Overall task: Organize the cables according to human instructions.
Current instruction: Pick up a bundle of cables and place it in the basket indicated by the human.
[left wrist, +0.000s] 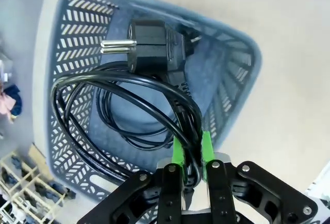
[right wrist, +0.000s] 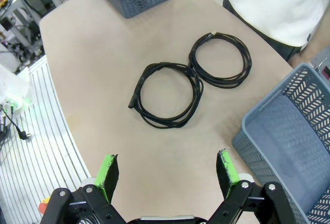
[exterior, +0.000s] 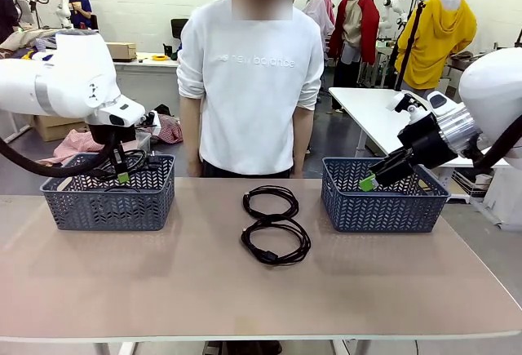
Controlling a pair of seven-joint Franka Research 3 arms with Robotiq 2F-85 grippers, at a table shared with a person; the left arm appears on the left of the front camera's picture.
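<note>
The left hand [left wrist: 190, 149] is clamping 1 coiled cable [left wrist: 129, 87] and holding it inside the left basket [left wrist: 67, 38], so that cord is nearly sorted but not yet released. The far coil [exterior: 271, 202] and near coil [exterior: 277, 245] are lying on the desk [exterior: 163, 281], touching, between the 2 baskets, awaiting sorting. The right hand [right wrist: 166, 154], fingers wide apart, is hovering beside the right basket [exterior: 383, 206], which is looking empty. The desk is showing a smooth beige top. A person [exterior: 251, 77] is standing at its far edge in a workshop room.
</note>
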